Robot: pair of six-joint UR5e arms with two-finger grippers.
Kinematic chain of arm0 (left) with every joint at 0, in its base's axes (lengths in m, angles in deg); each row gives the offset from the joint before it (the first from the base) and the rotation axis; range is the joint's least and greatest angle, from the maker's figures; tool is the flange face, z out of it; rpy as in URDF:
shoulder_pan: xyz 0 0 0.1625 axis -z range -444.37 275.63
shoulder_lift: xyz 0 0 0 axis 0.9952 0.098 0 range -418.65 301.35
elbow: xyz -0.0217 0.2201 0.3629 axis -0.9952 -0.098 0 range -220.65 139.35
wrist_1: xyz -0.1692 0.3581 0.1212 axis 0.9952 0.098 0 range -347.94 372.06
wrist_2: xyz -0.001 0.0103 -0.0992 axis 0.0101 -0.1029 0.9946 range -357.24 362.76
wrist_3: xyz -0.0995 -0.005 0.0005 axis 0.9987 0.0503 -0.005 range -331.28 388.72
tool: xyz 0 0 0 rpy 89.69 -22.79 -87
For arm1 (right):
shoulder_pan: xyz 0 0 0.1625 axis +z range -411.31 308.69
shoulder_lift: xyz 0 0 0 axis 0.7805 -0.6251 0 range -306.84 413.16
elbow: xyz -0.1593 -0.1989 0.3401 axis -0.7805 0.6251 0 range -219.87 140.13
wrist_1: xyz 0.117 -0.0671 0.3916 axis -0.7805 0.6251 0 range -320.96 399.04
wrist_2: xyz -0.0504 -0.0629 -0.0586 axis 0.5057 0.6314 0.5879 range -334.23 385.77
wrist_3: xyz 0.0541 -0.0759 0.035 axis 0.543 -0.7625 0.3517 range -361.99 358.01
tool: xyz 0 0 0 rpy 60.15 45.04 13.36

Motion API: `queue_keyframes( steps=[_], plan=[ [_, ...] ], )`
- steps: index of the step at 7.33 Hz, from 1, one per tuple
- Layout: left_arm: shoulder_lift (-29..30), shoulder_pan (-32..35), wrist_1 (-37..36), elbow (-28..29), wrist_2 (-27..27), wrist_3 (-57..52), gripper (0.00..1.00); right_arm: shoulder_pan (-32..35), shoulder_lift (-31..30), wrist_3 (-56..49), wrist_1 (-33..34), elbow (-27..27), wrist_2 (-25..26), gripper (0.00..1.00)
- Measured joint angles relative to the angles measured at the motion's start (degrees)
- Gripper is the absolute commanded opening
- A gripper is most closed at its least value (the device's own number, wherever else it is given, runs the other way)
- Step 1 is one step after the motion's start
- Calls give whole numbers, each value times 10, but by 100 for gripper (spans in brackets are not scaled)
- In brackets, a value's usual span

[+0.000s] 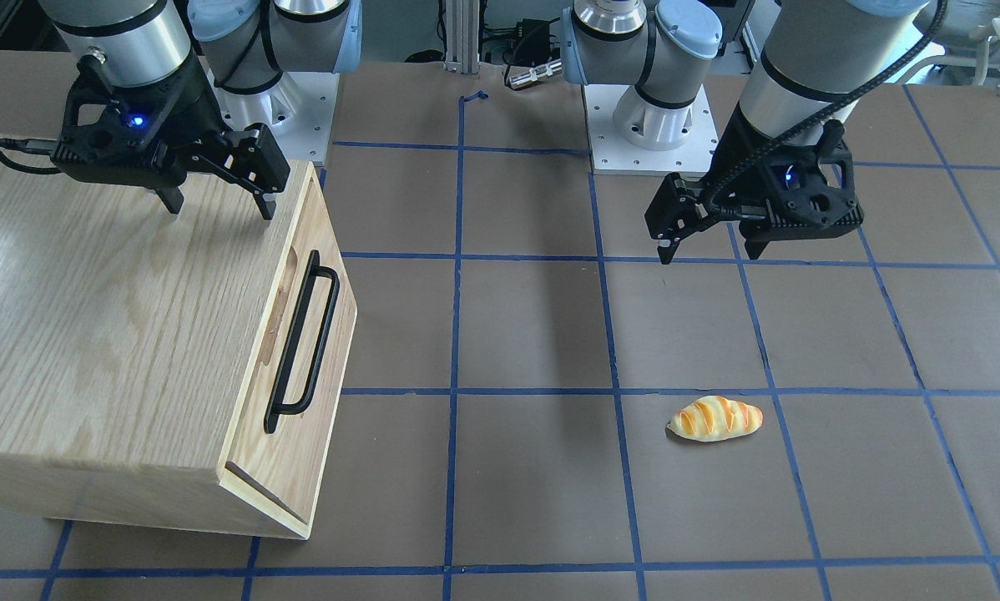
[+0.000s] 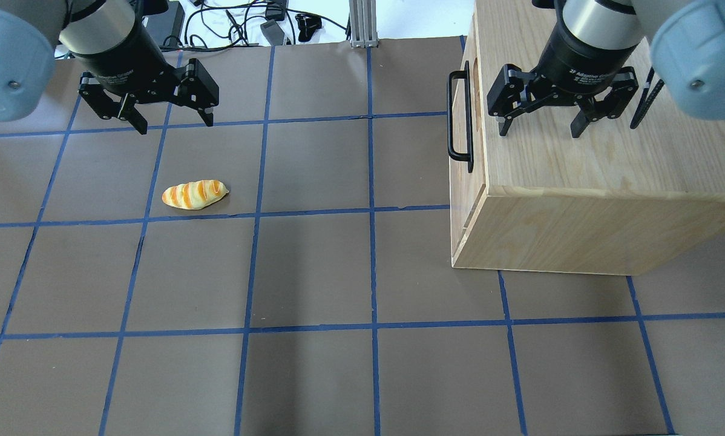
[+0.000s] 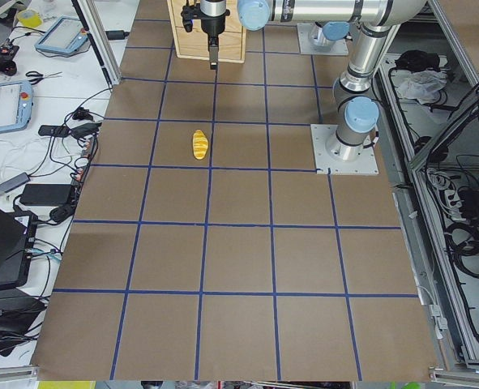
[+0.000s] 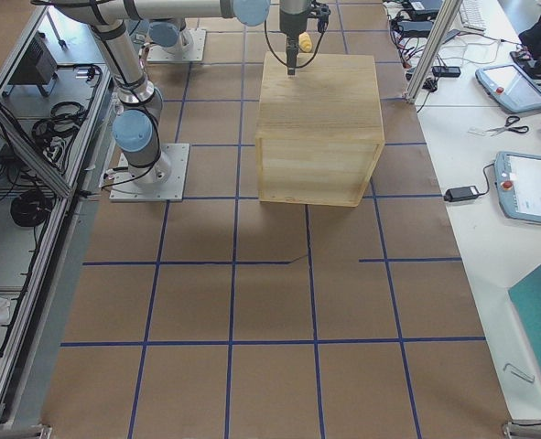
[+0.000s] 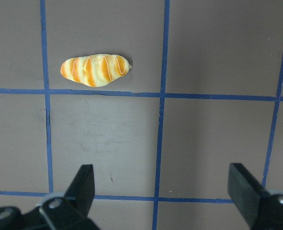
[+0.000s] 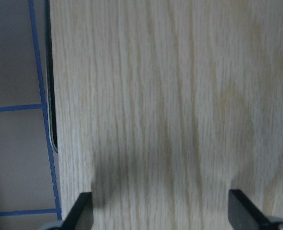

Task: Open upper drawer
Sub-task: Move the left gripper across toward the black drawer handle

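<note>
The upper drawer (image 1: 338, 315) is the light oak front of the cabinet (image 1: 116, 334), and it sits flush with the box. Its long black bar handle (image 1: 302, 342) faces the table's middle and also shows in the overhead view (image 2: 459, 115). My right gripper (image 2: 540, 131) is open and empty, pointing down just above the cabinet's top, behind the handle edge. The right wrist view (image 6: 163, 213) shows oak grain between the fingers and the handle (image 6: 50, 96) at its left. My left gripper (image 2: 175, 125) is open and empty over the table, far from the cabinet.
A toy bread roll (image 2: 194, 194) lies on the brown, blue-taped table below my left gripper and shows in the left wrist view (image 5: 96, 70). No separate panel shows under the drawer. The arm bases stand at the table's robot side.
</note>
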Motion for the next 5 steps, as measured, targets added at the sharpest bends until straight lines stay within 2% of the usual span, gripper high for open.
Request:
queue_keyframes(
  steps=[5],
  plan=[
    [44, 91, -32, 31, 24, 124, 100, 0, 0, 0, 0, 0, 0, 100]
  ],
)
